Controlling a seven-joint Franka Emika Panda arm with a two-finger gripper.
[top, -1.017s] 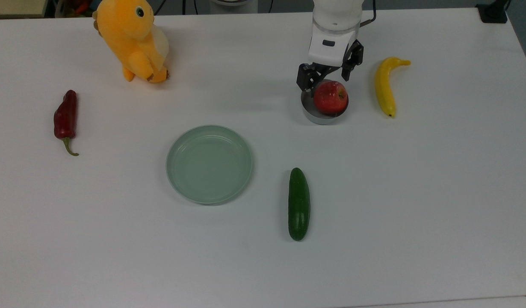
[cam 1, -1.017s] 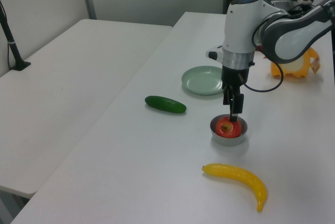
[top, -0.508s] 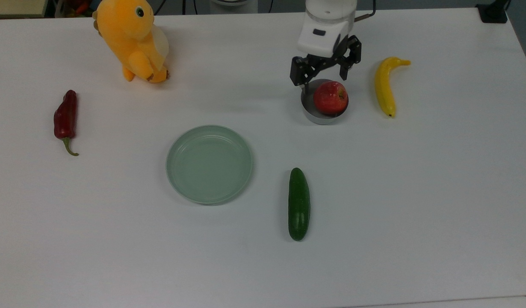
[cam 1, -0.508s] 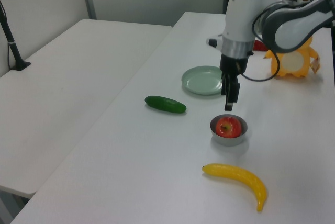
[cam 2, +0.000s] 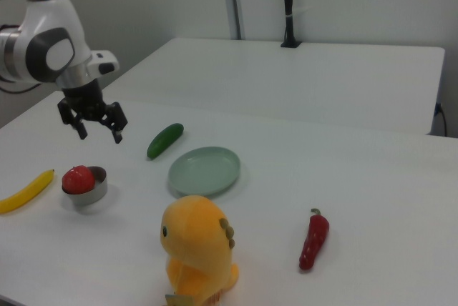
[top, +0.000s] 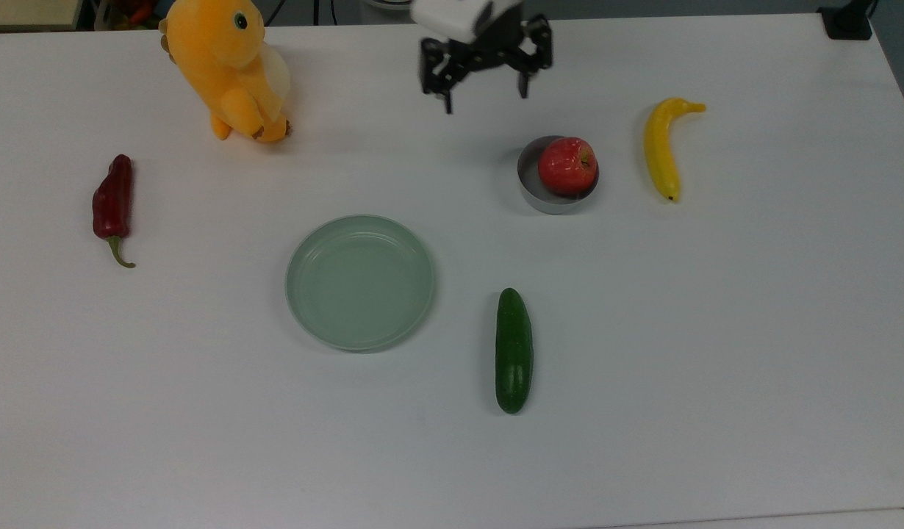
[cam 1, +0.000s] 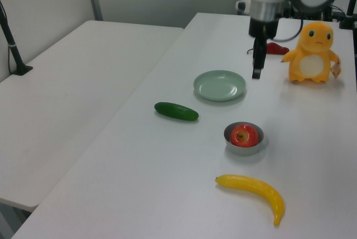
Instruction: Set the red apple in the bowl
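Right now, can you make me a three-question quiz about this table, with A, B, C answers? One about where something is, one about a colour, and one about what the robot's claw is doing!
1. Where is the red apple?
A. On the green plate
B. In the grey bowl
C. Beside the cucumber

2. What colour is the plush toy?
A. Orange-yellow
B. Blue
C. Green

3. What is the gripper doing?
A. Squeezing the banana
B. Holding the apple
C. Open and holding nothing

Answers:
1. B: the red apple sits inside the bowl, and the plate is bare.
2. A: the plush toy is mostly orange-yellow.
3. C: the gripper hangs above the table with its fingers spread apart, away from the banana and the apple.
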